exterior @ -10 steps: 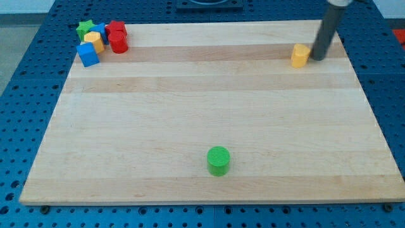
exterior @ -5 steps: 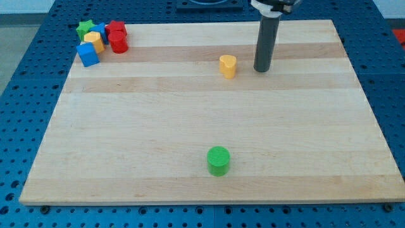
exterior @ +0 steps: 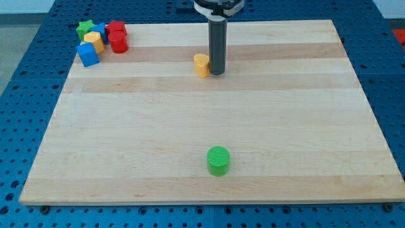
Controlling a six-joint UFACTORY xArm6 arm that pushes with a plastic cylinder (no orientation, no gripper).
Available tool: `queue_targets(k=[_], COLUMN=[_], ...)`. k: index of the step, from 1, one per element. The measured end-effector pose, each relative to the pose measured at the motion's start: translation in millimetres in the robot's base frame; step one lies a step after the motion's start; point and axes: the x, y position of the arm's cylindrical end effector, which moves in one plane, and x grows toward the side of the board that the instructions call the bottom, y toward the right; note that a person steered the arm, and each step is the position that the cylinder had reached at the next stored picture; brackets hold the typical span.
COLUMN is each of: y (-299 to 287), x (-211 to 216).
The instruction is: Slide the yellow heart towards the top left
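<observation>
Item one, the small yellow heart-shaped plastic block (exterior: pixel 201 64): it stands on the pale wooden bench (exterior: pixel 209 120), in the upper band of the board, a little to the view's left of centre. Item two, my tip (exterior: pixel 217 72), the lower end of a straight dark matt rod: it sits against the heart's right-hand side, touching or very nearly so; this rig carries no jaws, so there is nothing to spread or pinch. The heart therefore lies directly to the view's left of my tip, which I judge suits a push leftward, though reaching the top left would want the tip a shade lower on the block. Item three, the cluster in the top left corner: a green star-shaped block (exterior: pixel 85 28), a yellow block (exterior: pixel 94 40), a blue cube (exterior: pixel 88 54), two red blocks (exterior: pixel 117 36), packed close, well apart from the heart. Item four, a green ribbed cylinder (exterior: pixel 218 160) near the view's bottom, well clear of the heart's way.
</observation>
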Motion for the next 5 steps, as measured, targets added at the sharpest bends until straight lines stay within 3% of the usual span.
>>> queue_targets(k=[1,4,5], y=[2.7,-116.6,-123.4], x=[-1.3,-7.6,-4.3])
